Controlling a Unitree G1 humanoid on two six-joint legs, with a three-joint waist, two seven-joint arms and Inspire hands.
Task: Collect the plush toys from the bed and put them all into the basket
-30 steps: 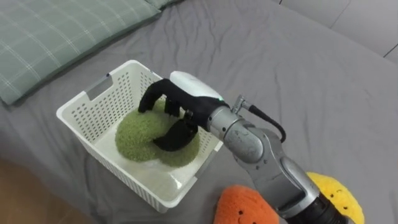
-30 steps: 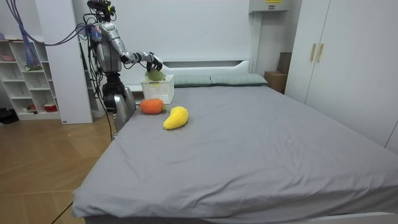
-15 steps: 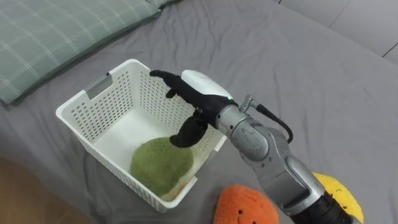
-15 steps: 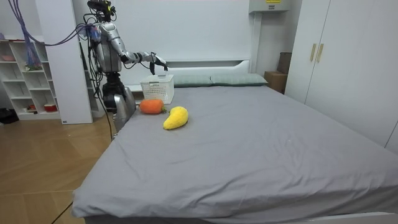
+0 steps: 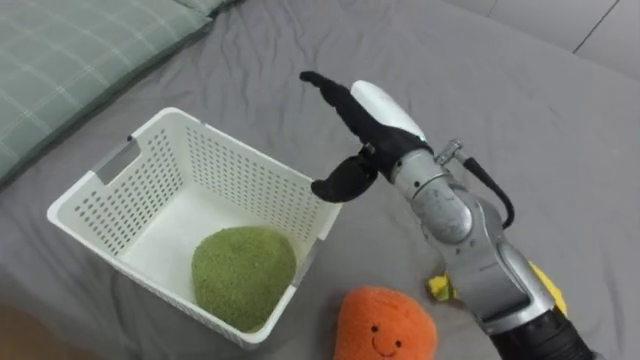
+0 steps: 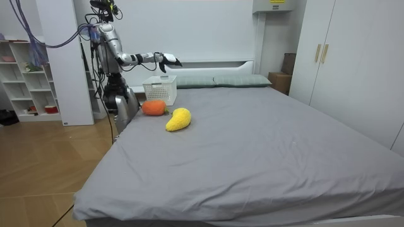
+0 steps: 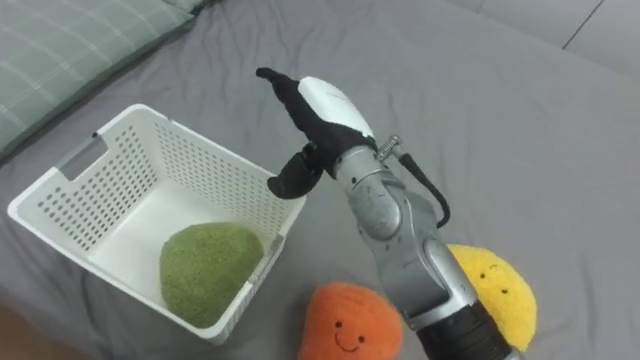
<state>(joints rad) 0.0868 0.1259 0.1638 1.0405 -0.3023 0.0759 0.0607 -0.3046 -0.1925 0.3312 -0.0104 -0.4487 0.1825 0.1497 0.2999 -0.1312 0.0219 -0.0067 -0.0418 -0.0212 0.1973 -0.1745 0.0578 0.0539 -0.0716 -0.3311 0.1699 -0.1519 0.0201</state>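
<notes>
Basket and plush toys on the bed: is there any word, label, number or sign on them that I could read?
No readable text on any of them.
White basket: plain, no label.
Green toy inside it: no print.
Orange toy and yellow toy: smiling faces only, no letters.
Right hand, open above the basket's rim: no marking to read.
</notes>
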